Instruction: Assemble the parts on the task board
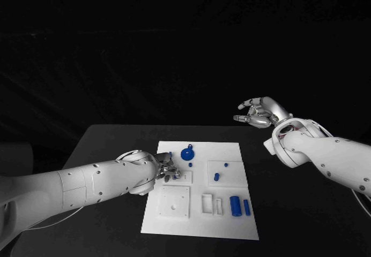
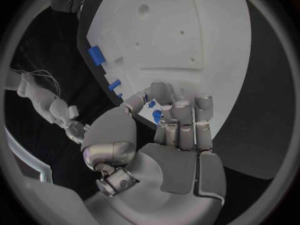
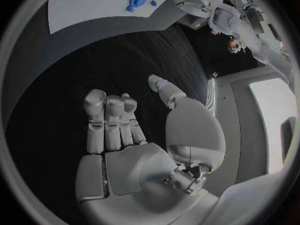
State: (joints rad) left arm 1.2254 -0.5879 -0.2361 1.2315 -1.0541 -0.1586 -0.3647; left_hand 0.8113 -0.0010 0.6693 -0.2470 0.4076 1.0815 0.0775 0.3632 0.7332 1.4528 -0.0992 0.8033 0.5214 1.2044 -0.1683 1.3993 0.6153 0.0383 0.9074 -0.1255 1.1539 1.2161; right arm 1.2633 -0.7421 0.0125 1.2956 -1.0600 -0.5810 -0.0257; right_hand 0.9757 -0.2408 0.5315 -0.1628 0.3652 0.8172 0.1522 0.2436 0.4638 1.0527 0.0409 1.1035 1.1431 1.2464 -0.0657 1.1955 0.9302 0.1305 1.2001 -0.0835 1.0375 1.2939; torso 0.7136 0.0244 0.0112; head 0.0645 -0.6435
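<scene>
White board (image 1: 199, 225) flat in the middle of the black desk (image 1: 108, 139), long side running away from the robot. Left hand (image 1: 166, 167) down over the board's left edge, about halfway along, fingers curled in, tips on the board. From the left wrist, a small blue part (image 2: 156, 116) sitting right at those fingertips (image 2: 182, 110), between thumb and fingers. Looks pinched, but can't tell for sure whether actually held or just touched.

Right hand (image 1: 260, 113) up in the air past the board's far right corner, well clear of it, holding nothing. Fingers side by side and loosely bent, thumb out apart from them, same story in the right wrist view.

Rest of the blue bits on the board: round disc (image 1: 187, 155) with a little tab near the far edge, two small pieces (image 1: 217, 176) in the recessed square on the right, two upright-looking cylinders (image 1: 235, 206) side by side near the right edge toward the near end. Also a raised white square block (image 1: 175, 202) on the near left, with narrow slots (image 1: 207, 203) just beside it.
</scene>
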